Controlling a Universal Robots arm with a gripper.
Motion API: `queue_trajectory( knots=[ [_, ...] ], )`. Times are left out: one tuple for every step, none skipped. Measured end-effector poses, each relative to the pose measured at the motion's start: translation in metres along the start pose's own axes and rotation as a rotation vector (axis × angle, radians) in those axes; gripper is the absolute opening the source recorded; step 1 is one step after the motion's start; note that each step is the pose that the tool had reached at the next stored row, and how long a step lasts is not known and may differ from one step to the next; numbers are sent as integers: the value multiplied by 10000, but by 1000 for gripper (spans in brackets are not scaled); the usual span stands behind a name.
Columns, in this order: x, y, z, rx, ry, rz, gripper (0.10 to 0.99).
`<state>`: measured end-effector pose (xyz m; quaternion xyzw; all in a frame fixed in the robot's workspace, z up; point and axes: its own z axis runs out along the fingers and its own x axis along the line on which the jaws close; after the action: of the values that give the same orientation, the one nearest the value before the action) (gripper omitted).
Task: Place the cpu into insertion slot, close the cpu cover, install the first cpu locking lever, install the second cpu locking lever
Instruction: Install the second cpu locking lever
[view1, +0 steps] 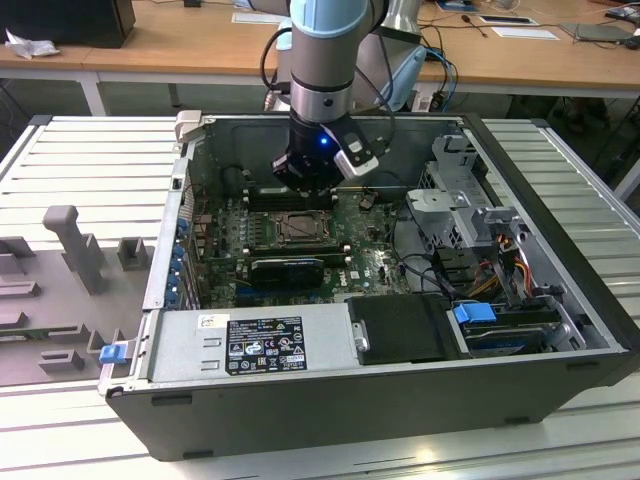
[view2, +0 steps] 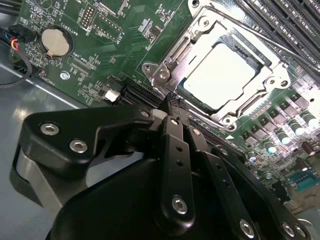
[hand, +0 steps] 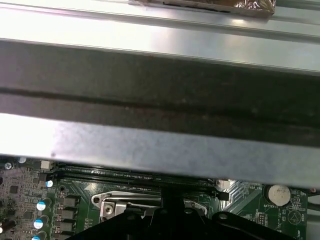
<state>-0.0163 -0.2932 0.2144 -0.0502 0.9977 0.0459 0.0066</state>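
Black two-finger gripper (view2: 172, 102) on grey-and-blue robot arm (view1: 325, 60) hangs low inside open dark tower case (view1: 560, 300), above green motherboard (view1: 375, 262). Fingers pressed together, nothing between them, tips just beside socket edge. Small square chip with pale silvery top (view2: 222, 75) sits in dark-framed square socket (view1: 297, 229). Thin silvery metal frame plate (view2: 182, 55) lies flat around chip, window showing it.

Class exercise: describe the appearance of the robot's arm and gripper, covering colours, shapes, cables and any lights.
The arm is a silver-grey cylinder with a light blue joint cap and black cables looping beside it. A small blue light glows near its wrist. The gripper is matte black, built from flat linkage bars fastened with round silver screws, tapering to narrow black fingers.
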Motion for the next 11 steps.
queue_trajectory(
  knots=[
    [0,-7,-1,2,1,-2,106],
    [2,-20,-2,0,0,0,106],
    [2,-20,-13,3,1,1,106],
    [2,-19,-30,1,1,2,106],
    [1,-17,-56,1,1,0,106],
    [1,-14,-94,0,0,0,106],
    [0,-12,-116,1,0,0,106],
    [0,-10,-143,0,0,0,106],
    [-1,-8,-176,1,1,0,106],
    [-1,-11,-183,-1,0,1,106],
    [1,-32,-185,-3,-1,6,106]
  ],
)
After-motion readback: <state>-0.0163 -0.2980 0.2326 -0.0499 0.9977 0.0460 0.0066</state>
